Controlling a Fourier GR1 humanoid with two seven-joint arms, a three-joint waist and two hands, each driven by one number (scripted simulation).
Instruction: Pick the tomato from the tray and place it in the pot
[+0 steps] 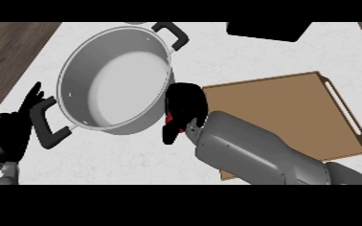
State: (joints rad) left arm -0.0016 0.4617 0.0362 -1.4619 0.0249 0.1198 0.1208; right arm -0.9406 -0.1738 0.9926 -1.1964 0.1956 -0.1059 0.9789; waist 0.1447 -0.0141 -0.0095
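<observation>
A steel pot (117, 84) with two black handles stands on the white counter at the left, and nothing shows inside it. My right hand (185, 106) hovers beside the pot's right rim, fingers curled round the red tomato (170, 119), of which only a small red patch shows under the hand. The brown tray (290, 115) lies to the right, partly under my right forearm. My left hand (21, 124) rests open at the left edge, next to the pot's near handle (48, 124).
A black object (268, 30) lies at the back right of the counter. Dark wood (21, 48) shows beyond the counter's left edge. The tray has a pale handle (343, 103) on its right side.
</observation>
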